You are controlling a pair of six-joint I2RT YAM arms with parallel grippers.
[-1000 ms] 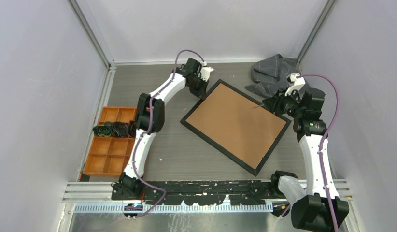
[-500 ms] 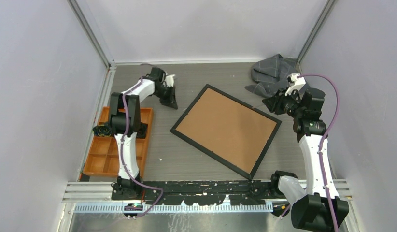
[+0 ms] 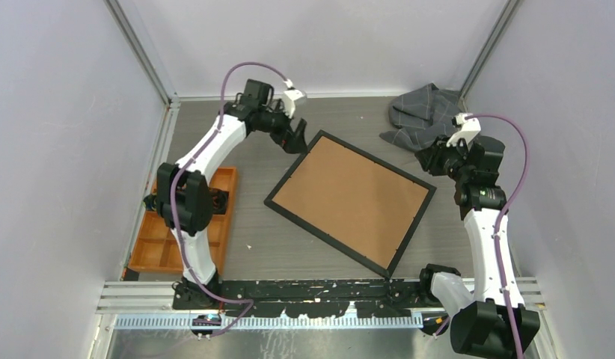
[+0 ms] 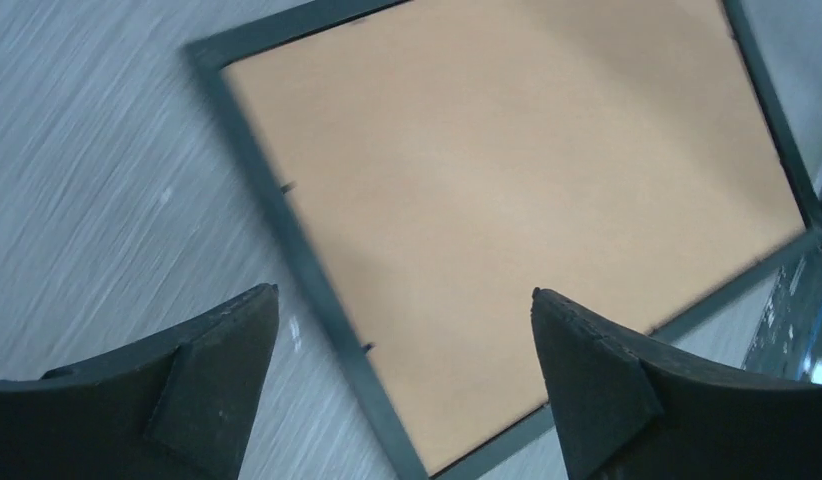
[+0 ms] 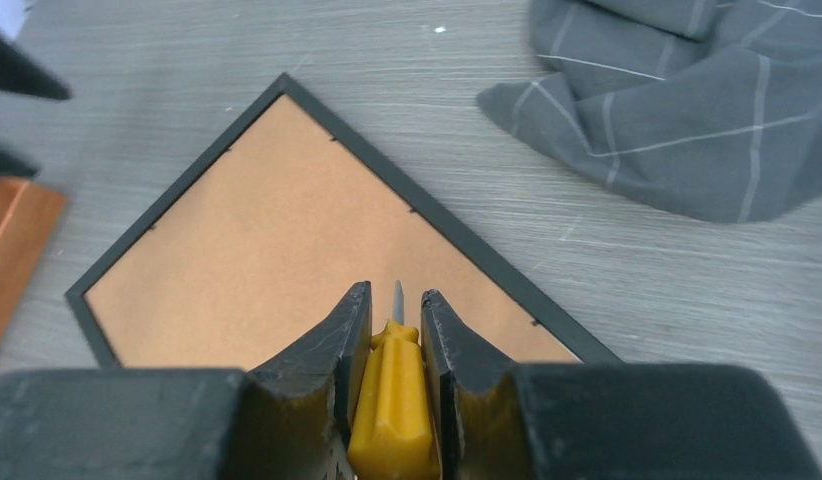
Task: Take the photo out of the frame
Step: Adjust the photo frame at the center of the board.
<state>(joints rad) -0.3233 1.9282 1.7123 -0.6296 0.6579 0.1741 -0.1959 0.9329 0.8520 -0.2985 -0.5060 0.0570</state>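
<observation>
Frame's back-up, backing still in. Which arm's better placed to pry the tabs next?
Right, likely. The right hand is shut on a yellow-handled screwdriver, tip pointing at the frame near its edge tabs. The left hand is open and empty, hovering over the frame.

The top camera sits above and behind me, looking down on the whole table. My left wrist camera hangs close over the frame, looking down between my left fingers at its brown back. My right wrist camera faces left from the right side, past my right fingers and the yellow-handled tool. All three views share that back.
</observation>
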